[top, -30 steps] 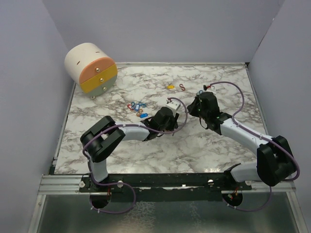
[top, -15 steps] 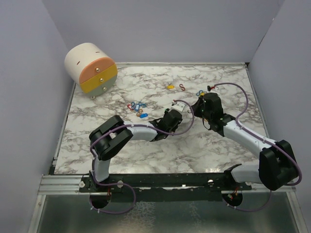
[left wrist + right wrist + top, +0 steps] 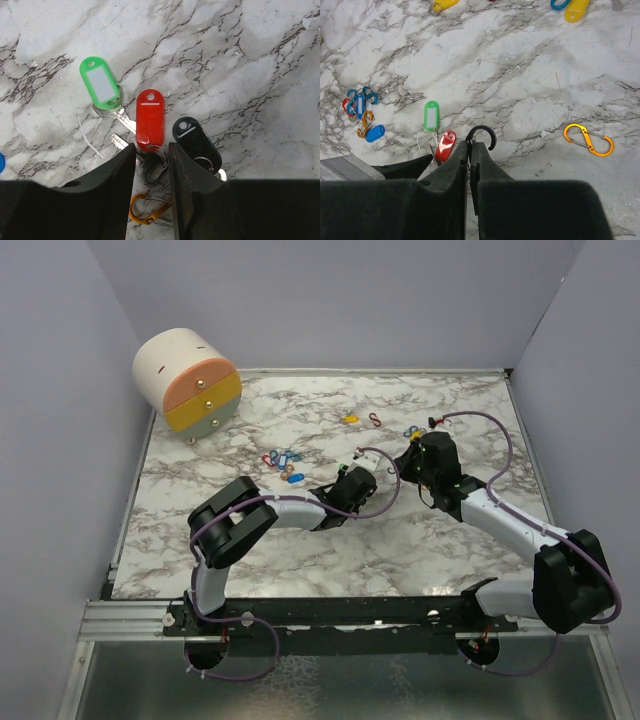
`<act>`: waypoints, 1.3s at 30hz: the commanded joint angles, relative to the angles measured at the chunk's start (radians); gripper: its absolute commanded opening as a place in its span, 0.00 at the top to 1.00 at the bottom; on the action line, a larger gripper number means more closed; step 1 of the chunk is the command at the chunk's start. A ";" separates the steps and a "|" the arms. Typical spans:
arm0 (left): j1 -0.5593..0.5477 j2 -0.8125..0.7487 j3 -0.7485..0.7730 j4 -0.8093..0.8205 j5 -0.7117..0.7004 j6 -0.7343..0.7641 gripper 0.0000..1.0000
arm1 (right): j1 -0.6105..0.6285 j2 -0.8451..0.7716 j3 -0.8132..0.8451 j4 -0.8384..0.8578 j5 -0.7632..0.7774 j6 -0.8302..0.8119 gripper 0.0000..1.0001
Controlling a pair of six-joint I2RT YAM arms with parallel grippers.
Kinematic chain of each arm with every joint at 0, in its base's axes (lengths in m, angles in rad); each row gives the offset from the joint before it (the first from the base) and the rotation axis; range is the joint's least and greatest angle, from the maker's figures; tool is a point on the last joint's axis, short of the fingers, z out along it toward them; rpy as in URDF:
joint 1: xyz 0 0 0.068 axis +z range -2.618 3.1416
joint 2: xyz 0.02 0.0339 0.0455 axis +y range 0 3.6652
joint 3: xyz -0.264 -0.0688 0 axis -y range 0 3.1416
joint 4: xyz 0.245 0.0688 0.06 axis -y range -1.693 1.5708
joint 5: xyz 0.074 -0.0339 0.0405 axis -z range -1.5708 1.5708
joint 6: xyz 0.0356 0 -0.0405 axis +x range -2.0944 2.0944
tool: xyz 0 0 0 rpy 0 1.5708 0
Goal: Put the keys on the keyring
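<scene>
Left arm [image 3: 285, 512] and right arm [image 3: 505, 522] stretched low toward middle of the counter [image 3: 450, 405], left hand [image 3: 151, 150] fingers parted narrowly, right hand [image 3: 469, 146] fingers pressed together, nearer right edge.

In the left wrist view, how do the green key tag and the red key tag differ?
The green key tag carries a white label insert; the red key tag shows none. The green one lies tilted and clear of the left gripper; the red one points straight up the picture, its ring end between the fingertips. Both lie flat on the marble table.
</scene>
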 commanded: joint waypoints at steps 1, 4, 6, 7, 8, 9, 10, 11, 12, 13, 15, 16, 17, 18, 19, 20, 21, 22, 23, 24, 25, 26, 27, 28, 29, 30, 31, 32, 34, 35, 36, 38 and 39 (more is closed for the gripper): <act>-0.005 0.013 0.025 -0.019 -0.014 -0.007 0.65 | -0.006 -0.025 -0.009 0.008 -0.027 -0.005 1.00; -0.005 0.019 0.026 -0.026 -0.016 -0.006 0.66 | -0.007 -0.027 -0.012 0.007 -0.027 -0.004 1.00; -0.006 0.022 0.028 -0.029 -0.019 -0.004 0.70 | -0.007 -0.027 -0.012 0.008 -0.027 -0.003 1.00; -0.005 0.023 0.028 -0.032 -0.018 -0.002 0.75 | -0.006 -0.028 -0.012 0.009 -0.027 -0.003 1.00; -0.005 0.023 0.028 -0.034 -0.018 -0.002 0.78 | -0.007 -0.027 -0.012 0.009 -0.027 -0.003 1.00; -0.006 0.023 0.028 -0.035 -0.019 -0.001 0.82 | -0.008 -0.027 -0.012 0.009 -0.027 -0.003 1.00; -0.005 0.025 0.029 -0.035 -0.019 0.001 0.87 | -0.008 -0.026 -0.012 0.009 -0.028 -0.003 1.00; -0.005 0.024 0.030 -0.036 -0.020 0.002 0.91 | -0.008 -0.025 -0.014 0.009 -0.028 -0.003 1.00; -0.005 0.024 0.030 -0.037 -0.020 0.002 0.94 | -0.008 -0.026 -0.014 0.009 -0.028 -0.003 0.99; -0.006 0.022 0.030 -0.037 -0.022 0.003 0.95 | -0.008 -0.026 -0.014 0.009 -0.028 -0.004 1.00; -0.005 0.017 0.027 -0.038 -0.025 0.005 0.98 | -0.008 -0.029 -0.015 0.009 -0.028 -0.003 1.00; -0.005 0.012 0.025 -0.038 -0.029 0.006 1.00 | -0.008 -0.030 -0.015 0.010 -0.028 -0.003 1.00; -0.005 0.006 0.024 -0.040 -0.033 0.008 1.00 | -0.008 -0.030 -0.017 0.011 -0.029 -0.003 1.00; -0.005 -0.002 0.023 -0.041 -0.038 0.011 1.00 | -0.008 -0.030 -0.017 0.010 -0.027 -0.003 1.00; -0.006 -0.013 0.020 -0.043 -0.043 0.013 1.00 | -0.008 -0.030 -0.017 0.011 -0.027 -0.003 1.00; -0.006 -0.025 0.017 -0.042 -0.049 0.016 1.00 | -0.008 -0.029 -0.018 0.012 -0.027 -0.003 1.00; -0.005 -0.039 0.013 -0.042 -0.054 0.020 1.00 | -0.008 -0.027 -0.017 0.012 -0.028 -0.003 1.00; -0.006 -0.053 0.007 -0.041 -0.058 0.025 1.00 | -0.008 -0.026 -0.017 0.014 -0.030 -0.005 1.00; -0.005 -0.070 0.003 -0.040 -0.061 0.028 1.00 | -0.008 -0.023 -0.017 0.016 -0.032 -0.005 1.00; -0.005 -0.087 -0.004 -0.037 -0.063 0.032 1.00 | -0.008 -0.021 -0.017 0.018 -0.033 -0.006 1.00; -0.006 -0.107 -0.012 -0.031 -0.064 0.036 1.00 | -0.008 -0.017 -0.017 0.018 -0.033 -0.006 1.00; -0.006 -0.126 -0.018 -0.027 -0.064 0.041 1.00 | -0.008 -0.015 -0.017 0.019 -0.035 -0.008 1.00; -0.005 -0.143 -0.024 -0.024 -0.064 0.045 1.00 | -0.008 -0.012 -0.017 0.022 -0.036 -0.009 0.99; -0.006 -0.160 -0.030 -0.020 -0.062 0.049 1.00 | -0.008 -0.009 -0.017 0.024 -0.039 -0.012 1.00; -0.005 -0.177 -0.037 -0.014 -0.059 0.053 1.00 | -0.008 -0.006 -0.016 0.026 -0.041 -0.014 1.00; -0.005 -0.193 -0.042 -0.007 -0.052 0.059 1.00 | -0.008 -0.003 -0.015 0.027 -0.044 -0.016 0.99; -0.006 -0.208 -0.049 -0.002 -0.046 0.065 1.00 | -0.008 -0.001 -0.014 0.030 -0.048 -0.019 1.00; -0.005 -0.219 -0.052 0.002 -0.034 0.070 1.00 | -0.008 0.003 -0.014 0.033 -0.053 -0.022 1.00; -0.005 -0.240 -0.063 0.014 -0.014 0.086 1.00 | -0.008 0.011 -0.015 0.041 -0.063 -0.029 1.00; -0.003 -0.261 -0.065 0.018 -0.006 0.095 1.00 | -0.008 0.015 -0.016 0.046 -0.067 -0.030 1.00; -0.003 -0.271 -0.068 0.021 -0.004 0.100 1.00 | -0.008 0.018 -0.016 0.050 -0.074 -0.032 0.99; -0.001 -0.288 -0.068 0.027 0.007 0.110 1.00 | -0.008 0.024 -0.015 0.058 -0.086 -0.034 0.99; 0.001 -0.294 -0.069 0.033 0.015 0.111 1.00 | -0.008 0.029 -0.015 0.062 -0.092 -0.036 0.99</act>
